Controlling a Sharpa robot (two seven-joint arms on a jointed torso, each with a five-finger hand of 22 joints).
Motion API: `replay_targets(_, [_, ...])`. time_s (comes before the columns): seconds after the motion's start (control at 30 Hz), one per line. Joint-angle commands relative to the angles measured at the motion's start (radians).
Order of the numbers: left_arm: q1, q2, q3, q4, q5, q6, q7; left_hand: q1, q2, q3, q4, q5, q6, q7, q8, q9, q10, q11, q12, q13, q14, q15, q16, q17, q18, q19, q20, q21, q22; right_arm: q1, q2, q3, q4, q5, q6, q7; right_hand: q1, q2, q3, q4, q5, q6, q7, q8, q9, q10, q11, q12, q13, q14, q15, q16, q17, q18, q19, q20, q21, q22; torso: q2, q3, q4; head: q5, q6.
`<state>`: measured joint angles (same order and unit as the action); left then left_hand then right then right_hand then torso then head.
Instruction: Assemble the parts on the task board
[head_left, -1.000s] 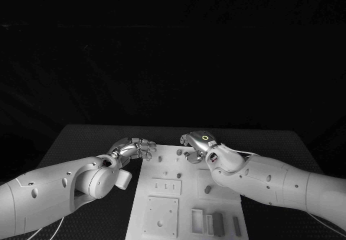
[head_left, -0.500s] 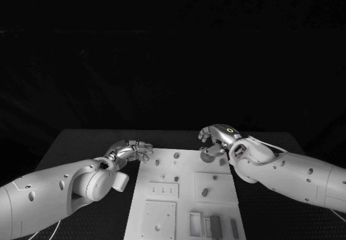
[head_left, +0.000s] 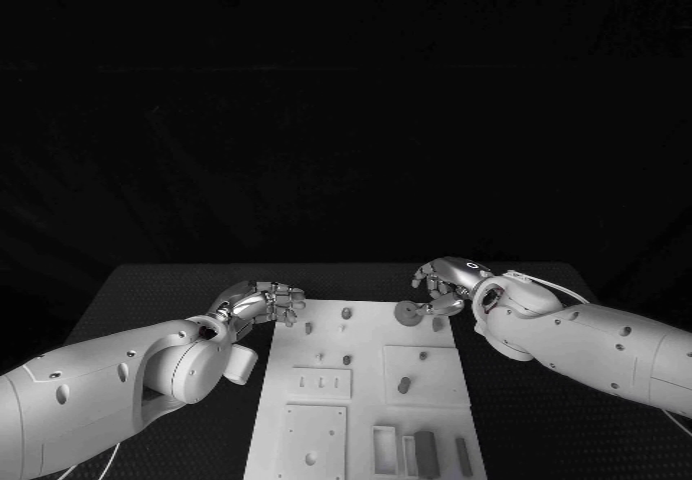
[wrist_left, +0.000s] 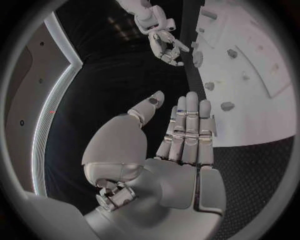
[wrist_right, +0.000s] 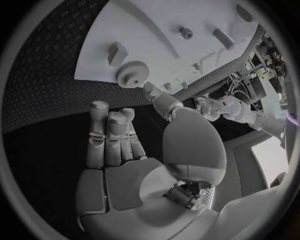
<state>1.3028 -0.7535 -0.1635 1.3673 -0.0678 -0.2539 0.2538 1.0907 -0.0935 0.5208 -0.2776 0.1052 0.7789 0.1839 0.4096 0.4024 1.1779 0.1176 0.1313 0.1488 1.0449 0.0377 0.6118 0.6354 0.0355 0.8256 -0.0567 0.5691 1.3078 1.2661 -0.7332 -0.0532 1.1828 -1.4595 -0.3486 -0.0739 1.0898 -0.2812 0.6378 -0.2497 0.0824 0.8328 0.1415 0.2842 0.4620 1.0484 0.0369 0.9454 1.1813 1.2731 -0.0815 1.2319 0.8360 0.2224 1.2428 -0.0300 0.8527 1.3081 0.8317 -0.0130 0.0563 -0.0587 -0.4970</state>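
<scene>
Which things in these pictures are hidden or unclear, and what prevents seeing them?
- Head view: the task board is cut off by the bottom edge, so its near slots stay unseen.
- Head view: whether the right hand touches the gear is unclear; its fingers cover the contact.
- Head view: the left hand is curled, hiding its palm side.
- Small parts: too small to identify.

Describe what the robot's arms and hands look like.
Both arms are smooth white shells with small dark dots and rounded joints. Each ends in a silver, segmented metal hand: left hand, right hand. A thin pale cable loops along the right wrist.
</scene>
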Motion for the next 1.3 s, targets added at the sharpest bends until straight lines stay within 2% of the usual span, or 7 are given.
replay_targets(0.03, [0.001,0.004,0.001,0.0,-0.003,0.01,0.013,-0.005,0.0,0.001,-0.005,0.0,0.007,-0.001,-0.003,0.001,0.005,-0.002,-0.001,0.001,-0.003,0.0,-0.001,-0.001,0.019,-0.006,-0.005,0.004,0.007,-0.007,0.016,-0.001,-0.026,0.012,0.068,0.021,-0.009,0.012,-0.002,-0.001,0.005,0.02,0.004,-0.002,-0.001,-0.006,-0.005,0.064,0.038,0.003,0.003,0.026,0.023,0.039,0.016,-0.002,0.027,0.025,0.0,-0.0017,0.0025,-0.004,-0.002])
replay_targets(0.3, [0.0,0.007,0.001,-0.003,-0.003,0.013,0.012,-0.005,0.001,0.001,-0.005,0.0,0.007,0.0,-0.004,0.001,0.004,-0.002,-0.002,0.001,-0.004,0.0,-0.001,-0.002,0.018,-0.006,-0.005,0.004,0.007,-0.024,0.061,-0.002,-0.089,0.018,0.072,0.03,-0.02,0.027,0.001,-0.007,0.009,0.026,-0.001,-0.002,-0.001,-0.01,-0.008,0.139,0.076,-0.006,0.002,0.066,0.08,0.039,0.011,-0.007,0.085,0.025,-0.001,-0.0033,0.0046,-0.002,-0.01])
replay_targets(0.47, [0.0,0.006,0.001,0.0,-0.003,0.013,0.012,-0.006,0.001,0.001,-0.005,0.0,0.007,0.0,-0.004,0.002,0.003,-0.002,-0.003,0.001,-0.004,0.0,-0.001,-0.002,0.018,-0.006,-0.005,0.004,0.007,-0.03,0.067,-0.003,-0.094,0.022,0.08,0.033,-0.016,0.039,0.011,-0.01,0.001,0.033,-0.003,0.001,0.0,-0.01,-0.01,0.15,0.078,-0.006,0.001,0.07,0.09,0.039,0.009,-0.008,0.098,0.024,-0.001,-0.0046,0.0029,0.002,-0.014])
replay_targets(0.83, [0.0,0.005,0.001,0.0,-0.003,0.013,0.012,-0.006,0.002,0.001,-0.005,0.0,0.007,0.0,-0.005,0.002,0.003,-0.002,-0.004,0.001,-0.004,0.0,-0.001,-0.002,0.018,-0.006,-0.005,0.004,0.007,-0.034,0.07,-0.003,-0.099,0.02,0.095,0.035,-0.009,0.057,0.043,-0.004,-0.023,0.069,-0.008,0.018,0.007,-0.011,-0.014,0.16,0.077,-0.006,-0.004,0.069,0.104,0.039,0.004,-0.006,0.113,0.023,-0.002,-0.0041,0.0009,0.004,-0.021])
replay_targets(0.97, [0.0,0.005,0.001,0.0,-0.003,0.013,0.011,-0.006,0.002,0.001,-0.005,0.0,0.006,0.0,-0.005,0.002,0.002,-0.002,-0.005,0.001,-0.004,0.0,-0.001,-0.002,0.018,-0.006,-0.005,0.004,0.007,-0.035,0.071,-0.004,-0.1,0.012,0.101,0.036,-0.001,0.074,0.073,0.007,-0.031,0.115,-0.014,0.041,0.017,-0.01,-0.02,0.163,0.075,-0.005,-0.007,0.068,0.108,0.039,0.001,-0.005,0.118,0.023,-0.002,-0.0034,0.0015,0.003,-0.021])
replay_targets(1.2, [0.0,0.006,0.001,0.0,-0.003,0.013,0.011,-0.006,0.002,0.001,-0.005,0.0,0.006,0.0,-0.006,0.002,0.002,-0.002,-0.005,0.001,-0.004,0.0,-0.001,-0.002,0.018,-0.006,-0.005,0.004,0.007,-0.037,0.078,-0.005,-0.099,0.003,0.106,0.033,-0.01,0.077,0.109,0.025,-0.033,0.134,-0.022,0.047,0.021,-0.01,-0.027,0.166,0.071,-0.005,-0.015,0.065,0.117,0.039,-0.004,-0.003,0.132,0.023,-0.002,-0.0033,0.0014,0.004,-0.023])
replay_targets(1.3, [0.0,0.006,0.001,0.0,-0.003,0.014,0.011,-0.006,0.002,0.001,-0.005,0.0,0.006,0.0,-0.006,0.002,0.001,-0.002,-0.006,0.001,-0.004,0.0,-0.001,-0.002,0.018,-0.006,-0.005,0.004,0.007,-0.039,0.082,-0.007,-0.1,-0.026,0.104,0.022,-0.021,0.067,0.104,0.027,-0.032,0.137,-0.023,0.047,0.022,-0.01,-0.028,0.168,0.07,-0.004,-0.016,0.064,0.12,0.039,-0.005,-0.002,0.138,0.023,-0.002,-0.0034,0.002,0.003,-0.024])
